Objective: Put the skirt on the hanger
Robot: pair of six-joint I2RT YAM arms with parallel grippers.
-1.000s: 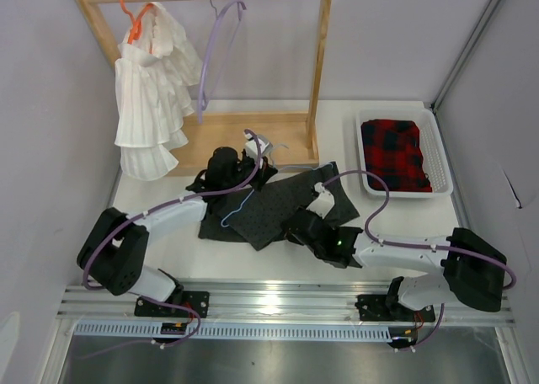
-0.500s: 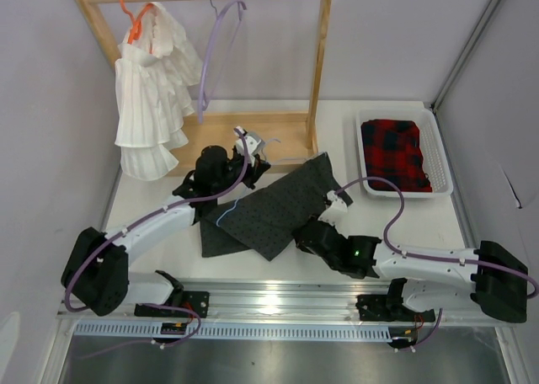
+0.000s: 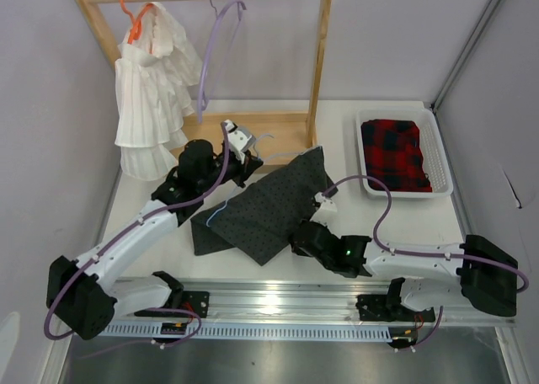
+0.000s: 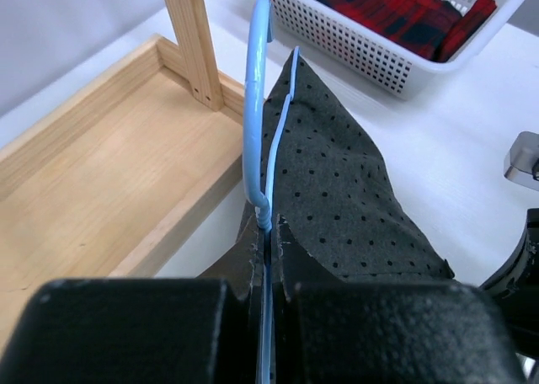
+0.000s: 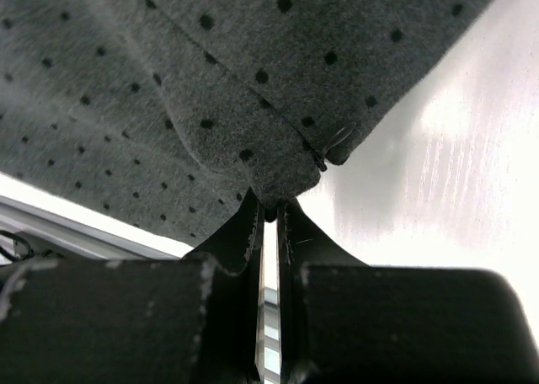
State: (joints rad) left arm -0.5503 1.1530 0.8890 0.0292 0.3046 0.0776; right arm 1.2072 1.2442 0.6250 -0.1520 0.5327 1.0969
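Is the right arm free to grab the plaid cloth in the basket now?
Probably not: the right gripper is shut on the skirt, though the path to the plaid cloth looks open.

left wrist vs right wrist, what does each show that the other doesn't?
Left wrist only: the thin light-blue wire hanger pinched in the shut left gripper, the wooden rack base, the white mesh basket holding red-and-black plaid cloth. Right wrist only: the right gripper shut on an edge of the dark charcoal-grey dotted skirt. Both: that skirt and the white table.
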